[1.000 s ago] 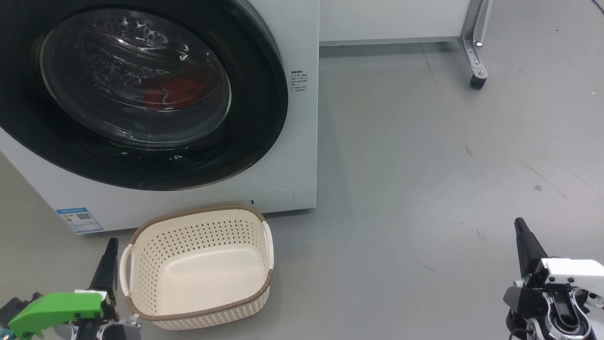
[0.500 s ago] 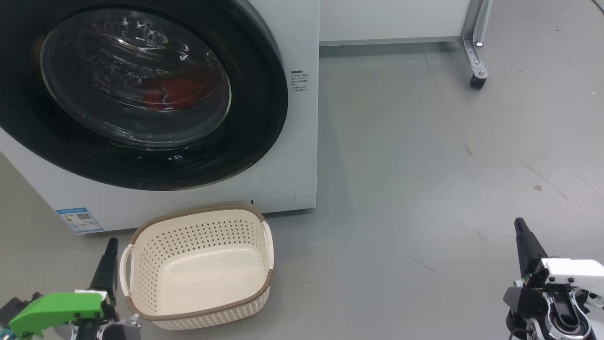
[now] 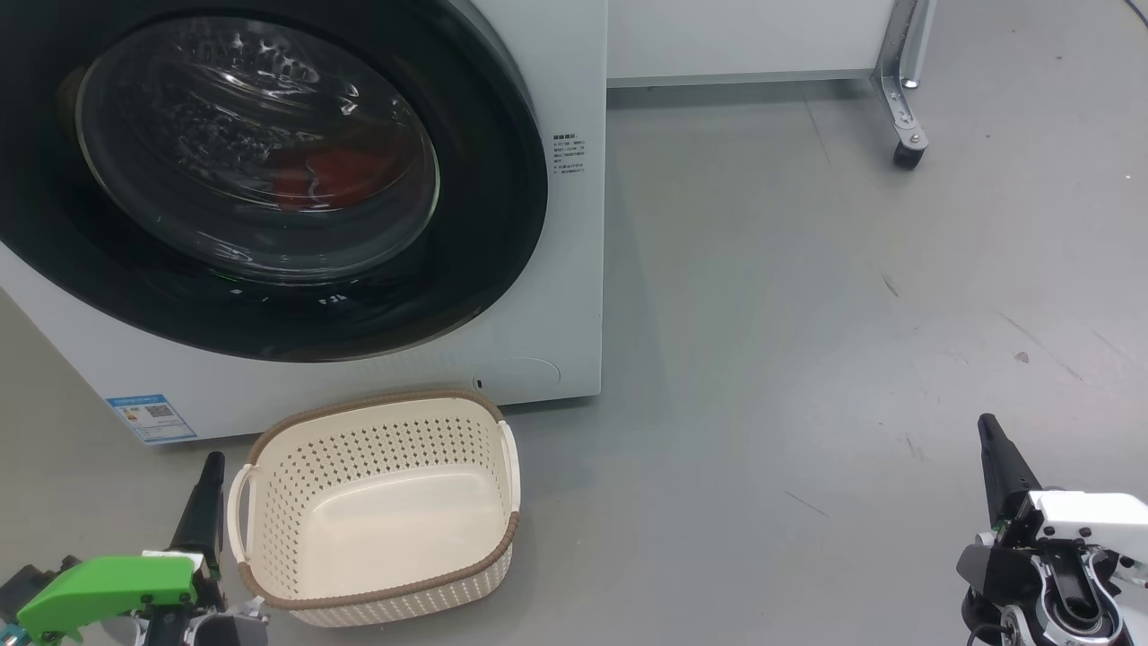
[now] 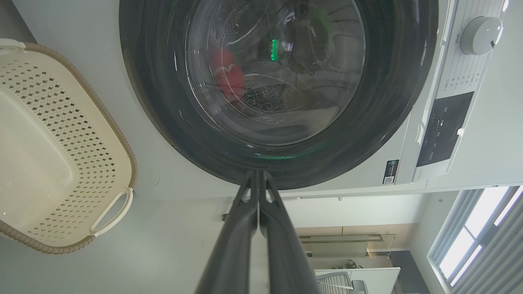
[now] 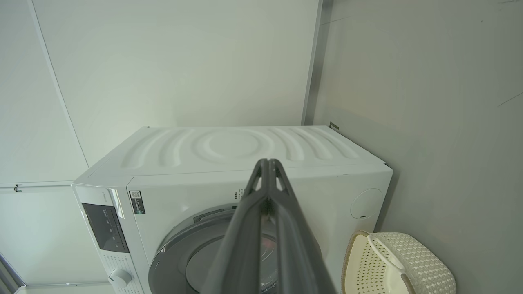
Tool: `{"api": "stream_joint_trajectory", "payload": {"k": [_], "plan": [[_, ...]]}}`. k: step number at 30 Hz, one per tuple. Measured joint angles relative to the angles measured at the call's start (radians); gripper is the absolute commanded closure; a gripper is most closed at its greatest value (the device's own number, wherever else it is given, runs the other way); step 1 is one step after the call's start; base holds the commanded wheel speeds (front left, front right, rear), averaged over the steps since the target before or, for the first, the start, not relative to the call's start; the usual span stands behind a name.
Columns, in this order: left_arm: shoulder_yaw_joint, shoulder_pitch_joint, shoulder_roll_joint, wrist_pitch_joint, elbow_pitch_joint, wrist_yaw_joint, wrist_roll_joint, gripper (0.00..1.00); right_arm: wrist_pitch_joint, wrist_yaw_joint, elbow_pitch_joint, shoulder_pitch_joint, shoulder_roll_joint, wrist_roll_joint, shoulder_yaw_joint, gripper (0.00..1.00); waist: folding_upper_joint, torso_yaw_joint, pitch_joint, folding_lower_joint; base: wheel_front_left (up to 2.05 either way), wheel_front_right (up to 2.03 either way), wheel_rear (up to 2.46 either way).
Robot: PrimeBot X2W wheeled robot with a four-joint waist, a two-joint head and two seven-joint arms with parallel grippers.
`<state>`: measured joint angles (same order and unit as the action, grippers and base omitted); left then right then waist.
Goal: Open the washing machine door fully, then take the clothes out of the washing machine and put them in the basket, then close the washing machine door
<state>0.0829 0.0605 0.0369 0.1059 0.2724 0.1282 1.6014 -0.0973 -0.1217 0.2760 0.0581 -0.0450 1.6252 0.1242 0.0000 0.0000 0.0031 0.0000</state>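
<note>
The white washing machine [image 3: 574,296] stands at the upper left of the head view. Its round black door [image 3: 489,206] lies against the front, and red clothes [image 3: 336,170] show through the glass dome. The cream basket [image 3: 377,574] sits on the floor just in front of the machine, with nothing in it. My left gripper [image 3: 213,468] is shut beside the basket's left handle, clear of it. Far off at the lower right, my right gripper [image 3: 988,429] is shut on nothing. In the left wrist view the shut fingertips [image 4: 258,174] point at the door's rim [image 4: 286,171].
Grey floor [image 3: 807,314] stretches to the right of the machine. A metal frame leg on a caster [image 3: 908,154] stands at the back right beneath a white panel. The machine's control panel and dial [image 4: 480,29] sit above the door.
</note>
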Motion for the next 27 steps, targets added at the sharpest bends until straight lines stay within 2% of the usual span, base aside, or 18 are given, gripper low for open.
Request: {"api": "stream_joint_trajectory", "payload": {"k": [9,10,17,27], "plan": [[0.000,0.000,0.000,0.000,0.000,0.000,0.000,1.00,0.000,0.000,0.000,0.000,0.000,0.000,0.000,1.00,0.0000,0.000,0.000,0.0000,0.00,0.00,0.00],[0.000,-0.001,0.000,0.000,0.002,0.000,0.000,0.00,0.000,0.000,0.002,-0.001,0.001,0.000,0.000,0.00,0.0000,0.000,0.000,0.0000,0.00,0.00,0.00],[-0.007,-0.054,-0.027,-0.002,0.068,0.000,0.000,0.00,0.000,0.001,0.063,-0.064,0.034,0.000,-0.004,0.00,0.0000,0.000,0.000,0.0000,0.00,0.00,0.00],[-0.015,-0.051,-0.027,-0.019,0.066,0.000,-0.004,0.00,0.003,0.001,0.059,-0.053,0.032,-0.019,-0.016,0.00,0.0000,0.001,0.002,0.0000,0.00,0.00,0.00]]}}
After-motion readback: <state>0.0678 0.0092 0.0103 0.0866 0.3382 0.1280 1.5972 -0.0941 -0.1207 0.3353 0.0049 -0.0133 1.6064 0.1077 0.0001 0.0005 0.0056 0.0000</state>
